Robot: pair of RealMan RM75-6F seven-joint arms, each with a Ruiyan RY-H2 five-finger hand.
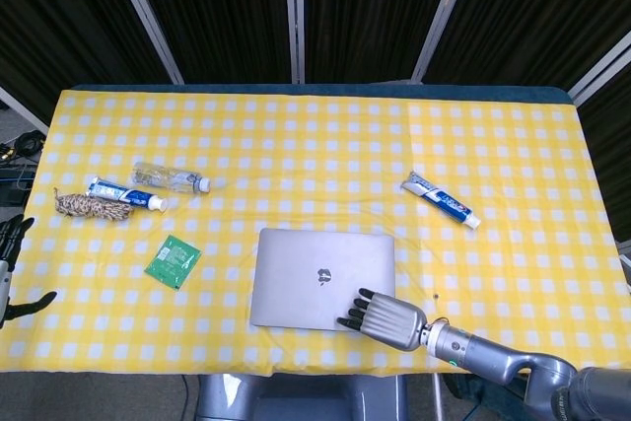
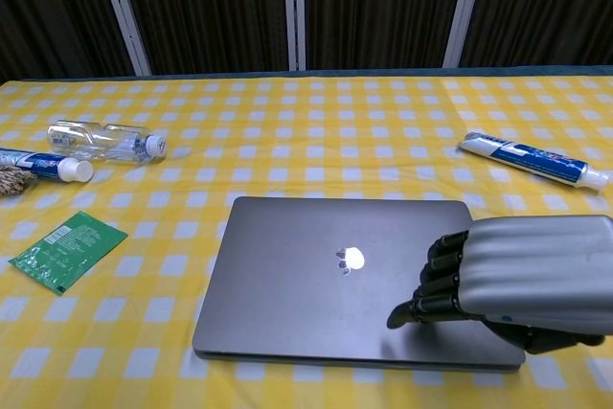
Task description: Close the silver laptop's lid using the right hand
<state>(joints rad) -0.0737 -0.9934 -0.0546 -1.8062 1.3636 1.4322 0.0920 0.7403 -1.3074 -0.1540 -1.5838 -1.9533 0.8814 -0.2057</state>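
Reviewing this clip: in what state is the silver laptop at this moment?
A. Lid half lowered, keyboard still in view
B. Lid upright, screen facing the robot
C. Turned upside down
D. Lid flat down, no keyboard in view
D: the silver laptop lies flat with its logo up and no keyboard showing, the right hand resting its fingers on the lid.

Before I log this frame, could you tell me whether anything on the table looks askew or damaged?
Nothing stands out: the silver laptop lies flat and closed, with the right hand resting its fingertips on the lid.
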